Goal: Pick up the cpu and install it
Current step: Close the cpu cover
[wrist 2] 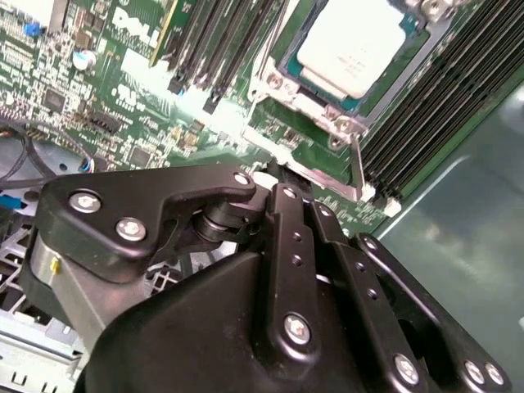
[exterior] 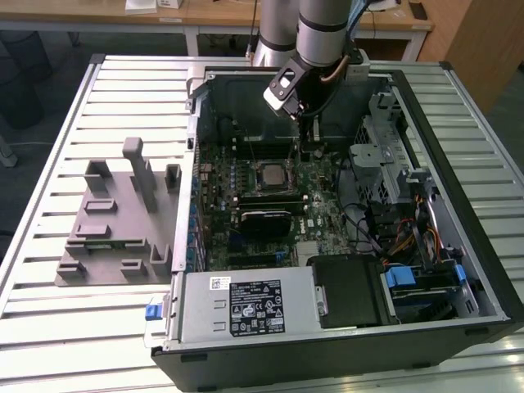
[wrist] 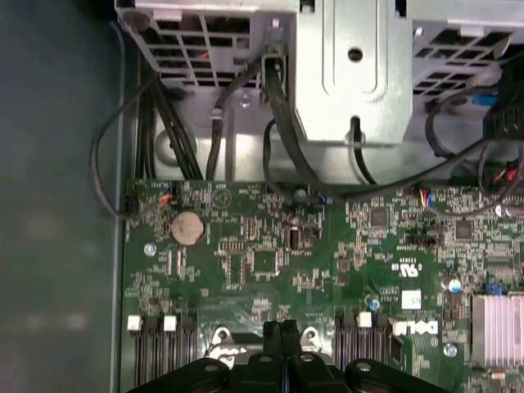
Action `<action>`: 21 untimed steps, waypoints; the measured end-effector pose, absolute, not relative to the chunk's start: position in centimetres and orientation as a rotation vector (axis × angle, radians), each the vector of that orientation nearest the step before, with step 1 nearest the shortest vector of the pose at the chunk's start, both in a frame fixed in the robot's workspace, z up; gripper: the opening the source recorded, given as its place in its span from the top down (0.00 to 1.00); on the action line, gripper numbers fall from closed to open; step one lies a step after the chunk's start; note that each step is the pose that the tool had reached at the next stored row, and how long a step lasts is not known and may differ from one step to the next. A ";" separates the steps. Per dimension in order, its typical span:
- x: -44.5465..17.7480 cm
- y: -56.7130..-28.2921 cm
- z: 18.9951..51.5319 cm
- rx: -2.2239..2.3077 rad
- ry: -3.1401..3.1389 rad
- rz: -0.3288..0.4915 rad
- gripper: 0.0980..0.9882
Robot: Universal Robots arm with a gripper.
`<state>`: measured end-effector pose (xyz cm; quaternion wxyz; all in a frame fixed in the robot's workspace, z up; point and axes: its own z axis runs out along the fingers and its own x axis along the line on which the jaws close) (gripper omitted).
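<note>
The cpu [exterior: 270, 173] lies flat in its socket on the green motherboard [exterior: 323, 209] inside the open computer case, silvery top up. In the second wrist view the cpu [wrist 2: 354, 39] has the metal socket frame around it. My gripper [exterior: 305, 154] hangs just to the exterior view's right of the socket, low over the board. Its black fingertips [wrist: 281, 329] are pressed together with nothing between them. In the second wrist view the gripper [wrist 2: 274, 178] ends beside the socket's thin metal lever [wrist 2: 357, 168], apart from the cpu.
A grey holder block [exterior: 115, 221] stands on the slatted table at the exterior view's left. Inside the case are a black card [exterior: 266, 221], a metal drive cage [exterior: 385, 155], loose cables [wrist: 278, 123] and a power supply [exterior: 246, 304] at the front.
</note>
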<state>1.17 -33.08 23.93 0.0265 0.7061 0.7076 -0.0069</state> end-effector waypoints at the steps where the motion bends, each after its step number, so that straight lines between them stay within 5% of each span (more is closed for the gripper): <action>1: 1.0 -33.1 23.9 2.182 2.186 -0.021 0.99; 21: -3.4 -33.1 23.9 2.182 2.186 -0.021 0.99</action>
